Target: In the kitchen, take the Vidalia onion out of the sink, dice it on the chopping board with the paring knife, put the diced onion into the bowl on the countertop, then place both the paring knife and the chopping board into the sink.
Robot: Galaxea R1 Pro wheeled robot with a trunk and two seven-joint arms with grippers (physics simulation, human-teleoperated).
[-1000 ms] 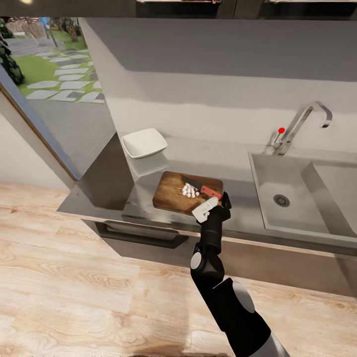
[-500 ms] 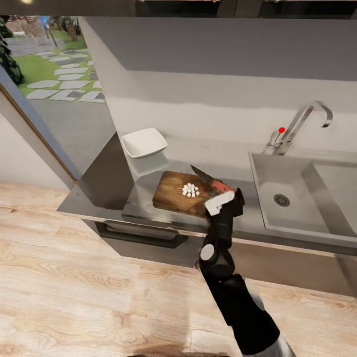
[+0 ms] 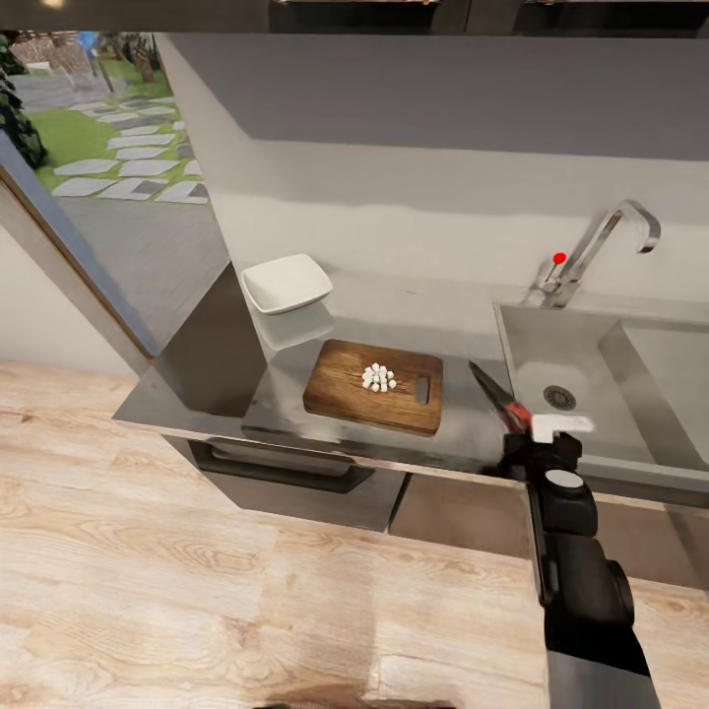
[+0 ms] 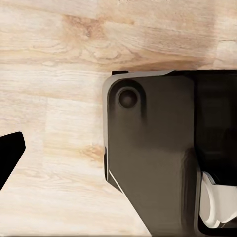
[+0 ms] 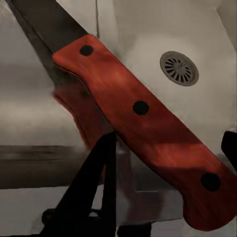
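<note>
Head view: I had swung the right gripper (image 3: 537, 430), clamped on the paring knife (image 3: 499, 397), from the chopping board (image 3: 374, 387) toward the sink (image 3: 581, 369) (diced onion (image 3: 378, 377) unbowled).

grey countertop (image 3: 463, 340), chopping board (image 3: 345, 399), bowl (image 3: 287, 284)

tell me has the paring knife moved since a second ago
Yes. The paring knife, held in the right hand, left the chopping board and moved right toward the sink.

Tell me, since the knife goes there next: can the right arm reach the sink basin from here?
Probably yes. The right hand, shut on the paring knife, sits at the sink's front-left corner, and nothing lies between them.
</note>
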